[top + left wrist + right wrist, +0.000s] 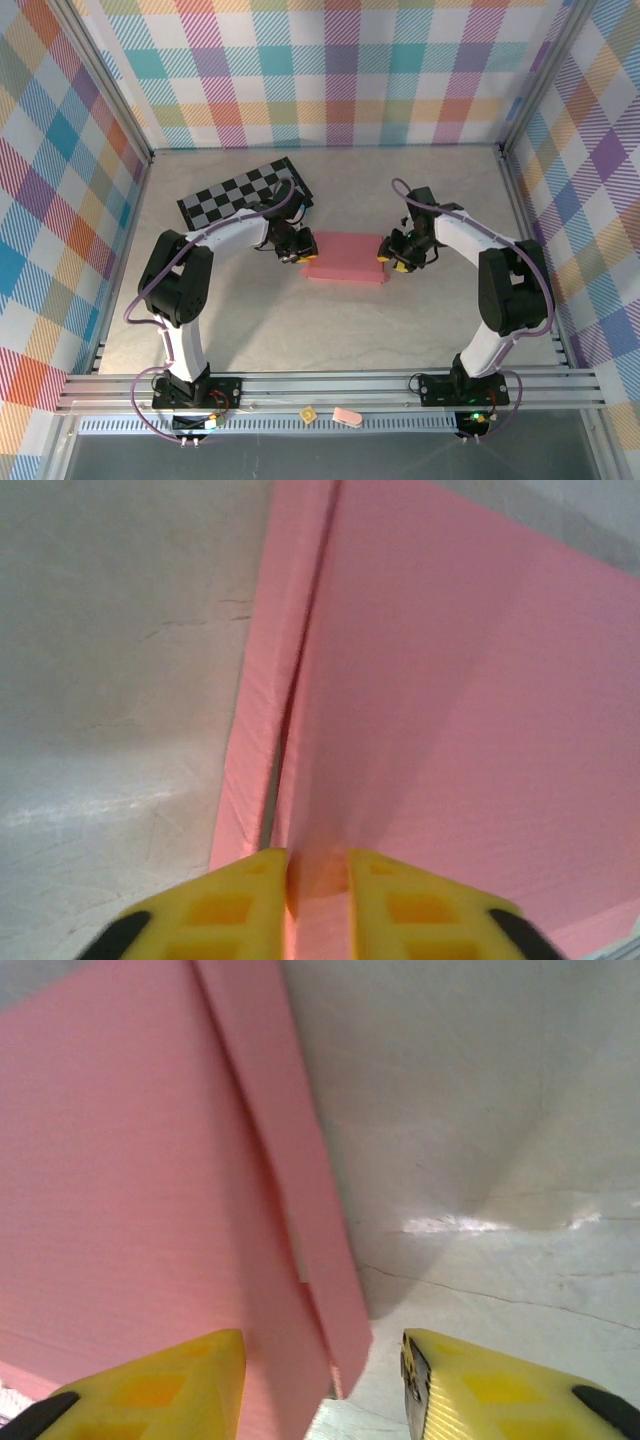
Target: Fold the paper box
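The box (345, 258) lies flat and closed at mid-desk (330, 330), long side across the top view. The left tool (290, 250) sits at the box's left end. Its fingers (230, 905) stand narrowly apart with a pink edge between them; whether they clamp it cannot be told. The right tool (392, 252) sits at the right end, released, its jaws wide astride the side wall's edge. Farther back on the left, a checkerboard (245, 190) lies flat.
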Controlling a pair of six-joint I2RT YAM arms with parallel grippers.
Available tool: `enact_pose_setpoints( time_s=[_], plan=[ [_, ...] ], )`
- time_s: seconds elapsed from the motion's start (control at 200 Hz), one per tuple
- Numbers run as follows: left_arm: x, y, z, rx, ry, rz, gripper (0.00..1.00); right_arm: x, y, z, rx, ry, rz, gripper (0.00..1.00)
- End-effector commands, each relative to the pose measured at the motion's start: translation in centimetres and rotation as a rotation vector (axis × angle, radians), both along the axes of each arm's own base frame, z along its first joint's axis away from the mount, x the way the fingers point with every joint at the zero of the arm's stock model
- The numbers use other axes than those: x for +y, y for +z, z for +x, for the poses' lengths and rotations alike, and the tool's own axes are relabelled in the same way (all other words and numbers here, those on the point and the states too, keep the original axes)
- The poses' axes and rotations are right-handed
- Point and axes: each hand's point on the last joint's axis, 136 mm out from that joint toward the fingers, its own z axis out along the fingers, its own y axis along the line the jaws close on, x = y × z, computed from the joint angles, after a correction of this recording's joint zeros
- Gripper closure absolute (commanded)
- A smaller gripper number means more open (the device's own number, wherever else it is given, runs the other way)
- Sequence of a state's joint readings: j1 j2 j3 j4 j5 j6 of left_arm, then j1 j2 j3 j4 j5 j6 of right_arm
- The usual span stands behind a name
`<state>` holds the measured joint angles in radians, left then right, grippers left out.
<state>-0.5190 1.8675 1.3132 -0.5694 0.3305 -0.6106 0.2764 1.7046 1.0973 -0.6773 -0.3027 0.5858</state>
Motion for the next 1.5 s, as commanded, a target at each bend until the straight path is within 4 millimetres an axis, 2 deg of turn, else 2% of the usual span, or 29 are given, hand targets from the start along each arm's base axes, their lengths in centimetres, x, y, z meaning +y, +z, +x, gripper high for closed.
enact_pose_setpoints(
  time_s=[0.0,0.09,0.19,0.45,0.655,0.8,1.075,1.26,1.495],
  plan=[
    [0.4,1.8,-0.7,-0.023,-0.011,0.03,0.7,0.4,0.3,-0.7,-0.007,0.025,0.024,0.54],
    [0.2,2.8,-0.3,-0.041,-0.012,0.02,0.64,0.5,-0.1,-0.7,-0.001,0.024,0.028,0.56],
    [0.0,3.2,-0.1,-0.044,-0.017,0.008,0.62,0.4,-0.6,-0.7,0.006,0.024,0.022,0.59],
    [0.8,1.9,0.3,-0.015,-0.005,-0.025,0.59,0.4,-1.4,-0.7,0.024,0.022,0.017,0.63],
    [0.6,0.4,0.1,0.01,-0.02,-0.036,0.65,0.3,-1.8,-1.0,0.036,0.024,0.013,0.64],
    [1.1,-1.2,-0.8,0.041,-0.019,-0.021,0.69,0.3,-2.0,-1.0,0.041,0.02,0.014,0.64],
    [1.7,-2.7,-1.7,0.058,-0.02,0.005,0.76,0.1,-2.9,-1.5,0.061,0.016,0.008,0.65],
    [1.9,-3.3,-2.2,0.066,-0.023,0.024,0.76,0.1,-3.5,-2.0,0.077,0.014,0.005,0.66],
    [1.7,-3.2,-2.3,0.059,-0.029,0.022,0.77,-0.1,-4.0,-2.4,0.09,0.014,-0.002,0.68]
  ],
)
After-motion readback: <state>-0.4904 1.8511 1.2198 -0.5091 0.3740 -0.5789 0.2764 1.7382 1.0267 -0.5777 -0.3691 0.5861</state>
